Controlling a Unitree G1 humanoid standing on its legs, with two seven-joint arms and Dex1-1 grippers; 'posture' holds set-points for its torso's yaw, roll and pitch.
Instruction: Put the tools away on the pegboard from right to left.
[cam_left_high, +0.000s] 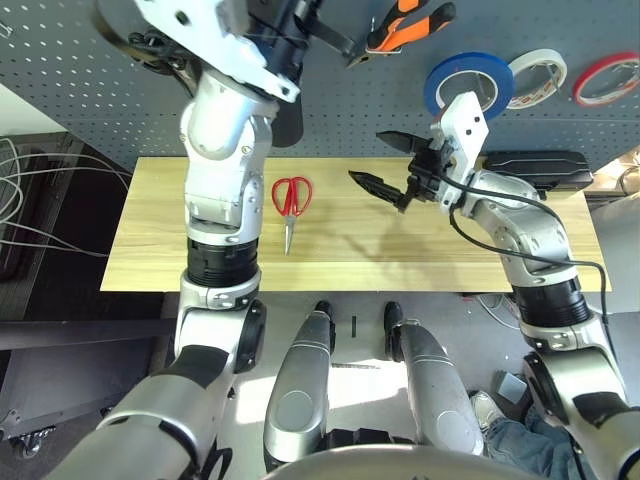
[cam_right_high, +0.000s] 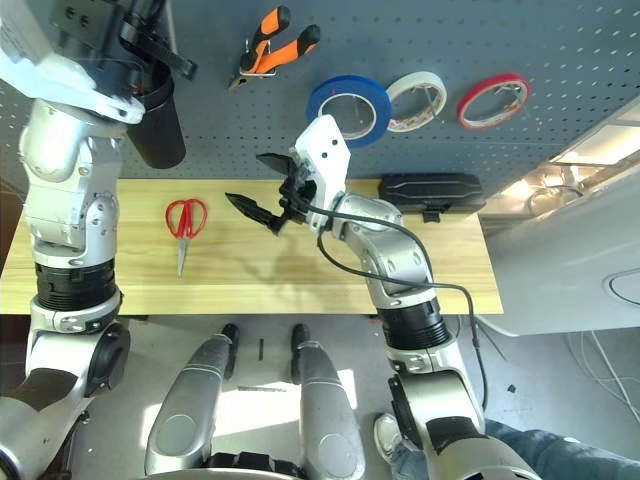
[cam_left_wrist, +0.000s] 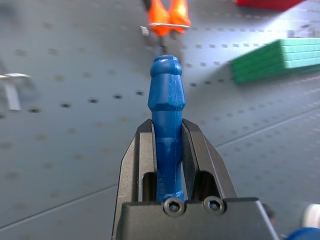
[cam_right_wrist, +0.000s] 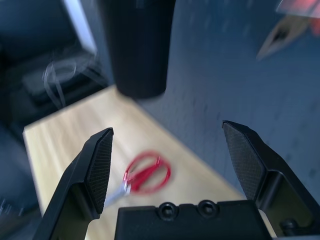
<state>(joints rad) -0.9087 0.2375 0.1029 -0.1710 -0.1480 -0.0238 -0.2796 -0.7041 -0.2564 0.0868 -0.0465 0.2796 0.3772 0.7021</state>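
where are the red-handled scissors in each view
Left eye: red-handled scissors lying on the wooden table, right of the left arm.
Right eye: on the table's left part.
Left wrist: not in it.
Right wrist: between the fingers.
Shared landmark: black cup.

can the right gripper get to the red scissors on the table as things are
Probably yes. The right gripper is open and empty, hanging above the table with bare wood between it and the red-handled scissors. The left arm is raised at the pegboard, out of the way.

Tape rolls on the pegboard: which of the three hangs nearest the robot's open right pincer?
The blue tape roll. It hangs just above the right pincer; the white roll and red roll hang farther away.
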